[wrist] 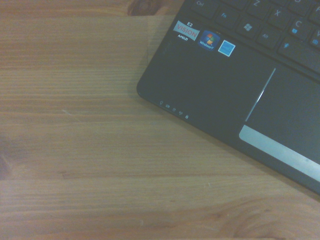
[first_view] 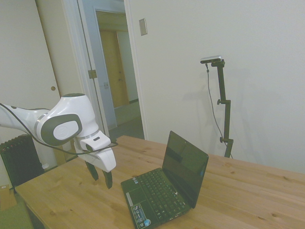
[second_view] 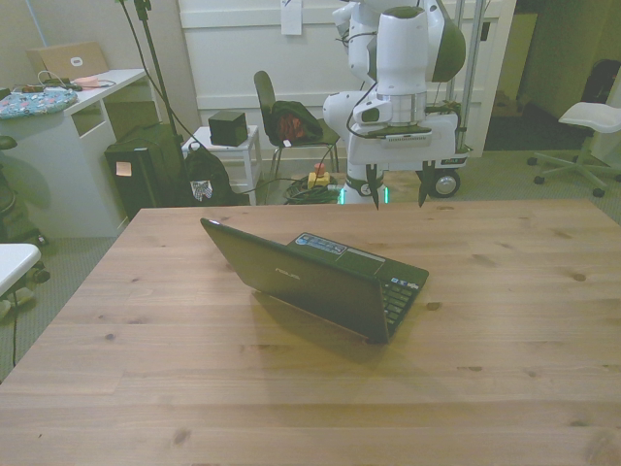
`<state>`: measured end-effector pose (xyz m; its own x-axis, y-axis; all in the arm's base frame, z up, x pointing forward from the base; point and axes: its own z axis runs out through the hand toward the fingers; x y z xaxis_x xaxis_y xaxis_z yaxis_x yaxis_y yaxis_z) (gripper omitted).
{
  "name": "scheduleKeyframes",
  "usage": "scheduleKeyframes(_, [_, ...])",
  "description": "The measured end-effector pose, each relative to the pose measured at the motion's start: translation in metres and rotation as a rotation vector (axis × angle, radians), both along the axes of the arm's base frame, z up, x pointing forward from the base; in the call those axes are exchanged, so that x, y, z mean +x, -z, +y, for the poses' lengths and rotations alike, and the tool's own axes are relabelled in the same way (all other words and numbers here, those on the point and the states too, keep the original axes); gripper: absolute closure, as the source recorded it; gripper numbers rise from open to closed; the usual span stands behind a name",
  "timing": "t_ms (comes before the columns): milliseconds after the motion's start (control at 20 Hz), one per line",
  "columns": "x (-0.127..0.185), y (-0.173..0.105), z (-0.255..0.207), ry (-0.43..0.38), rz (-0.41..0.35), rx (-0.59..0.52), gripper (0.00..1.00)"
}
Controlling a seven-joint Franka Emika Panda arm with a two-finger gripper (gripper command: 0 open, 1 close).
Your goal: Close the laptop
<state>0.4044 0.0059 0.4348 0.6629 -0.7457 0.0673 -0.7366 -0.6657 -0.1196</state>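
1. On my feeds the laptop [first_view: 164,191] sits open on the wooden table [first_view: 248,191], lid tilted back past upright, dark screen facing the arm.
2. In the front view I'm looking at the plain matte back of the lid [second_view: 291,272], with a strip of keyboard and palm rest showing past its far edge.
3. The gripper [first_view: 101,177] hangs above bare table just beside the laptop's front edge, not touching it. Its fingers [second_view: 373,186] are spread wide apart, pointing straight down, nothing between them.
4. The wrist cam gives me a close look at one rounded front corner of the palm rest [wrist: 200,85], with three small colourful stickers [wrist: 204,40] in a row, a few keys, the touchpad [wrist: 290,110] and its silver button bar.
5. Containers: the only one I can spot is a cardboard box [second_view: 70,58] on the white desk [second_view: 68,126] in the background; can't tell what's in it.
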Motion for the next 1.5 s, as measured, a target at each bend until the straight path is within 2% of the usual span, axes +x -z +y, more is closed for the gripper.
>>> scheduleKeyframes(150, [0.002,0.0,-0.001,-0.007,0.002,-0.018,0.0])
scheduleKeyframes(250, [0.01,-0.012,-0.009,-0.003,-0.019,-0.041,0.0])
scheduleKeyframes(450, [0.03,-0.063,-0.046,0.054,-0.074,-0.064,0.0])
scheduleKeyframes(700, [0.055,-0.136,-0.116,0.17,-0.121,-0.076,0.0])
scheduleKeyframes(850, [0.076,-0.162,-0.157,0.23,-0.116,-0.071,0.0])
scheduleKeyframes(950, [0.095,-0.171,-0.188,0.266,-0.107,-0.072,0.0])
scheduleKeyframes(1200, [0.144,-0.172,-0.252,0.339,-0.104,-0.109,0.0])
scheduleKeyframes(1500, [0.18,-0.171,-0.313,0.427,-0.099,-0.098,0.0])
